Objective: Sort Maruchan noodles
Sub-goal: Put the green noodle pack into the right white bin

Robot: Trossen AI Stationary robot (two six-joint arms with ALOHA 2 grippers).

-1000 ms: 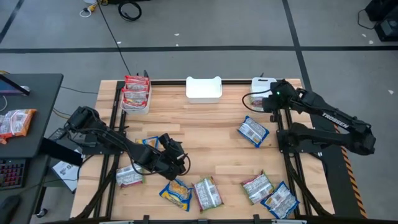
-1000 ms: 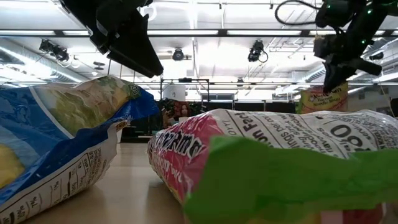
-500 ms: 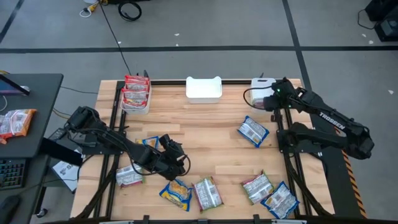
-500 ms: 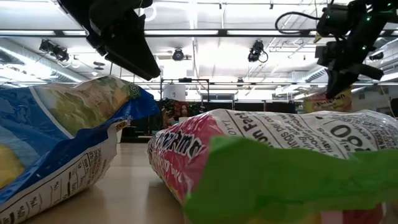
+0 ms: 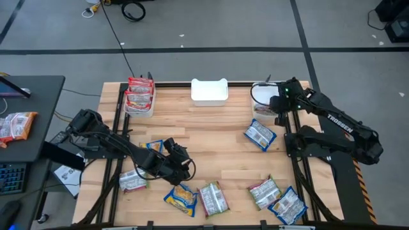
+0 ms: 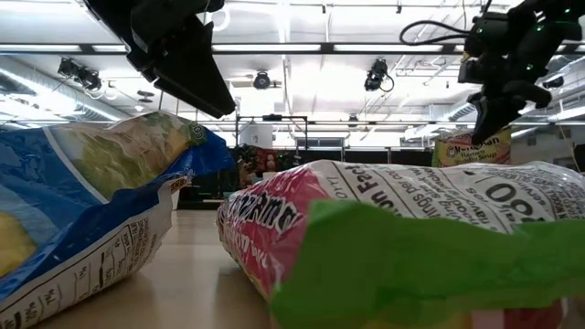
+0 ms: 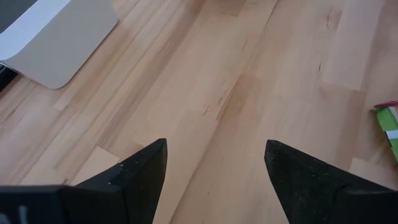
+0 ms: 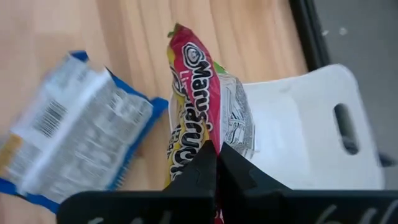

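Observation:
My right gripper (image 5: 276,107) (image 8: 217,167) is shut on a pink, yellow and green Maruchan packet (image 8: 198,93) (image 6: 471,148) at the far right, beside the white bin (image 5: 261,91) (image 8: 311,134). Over bare wood near the table's left front, my left gripper (image 5: 183,166) (image 7: 214,146) stands open with nothing between its fingers. Loose packets lie flat on the table: a blue one (image 5: 260,135) (image 8: 68,146) at the right and several (image 5: 213,198) along the near edge. Red packets (image 5: 139,94) sit in the far-left bin. My right gripper pinches one end of the packet (image 8: 210,142) between its two fingers. The fingers slant down from above. The packet hangs below them, lifted clear of the table and edge-on in the right wrist view (image 6: 471,148).
A third white bin (image 5: 209,91) stands at the middle of the far edge. Two packets (image 6: 82,210) (image 6: 411,238) lie right in front of the low camera. Bare wood (image 5: 211,140) spans the table's middle. A desk with a packet (image 5: 16,124) stands left of the table.
My right gripper has rolled at the wrist beside the far-right bin, staying shut, and the held packet has swung round with it. The left arm has kept still.

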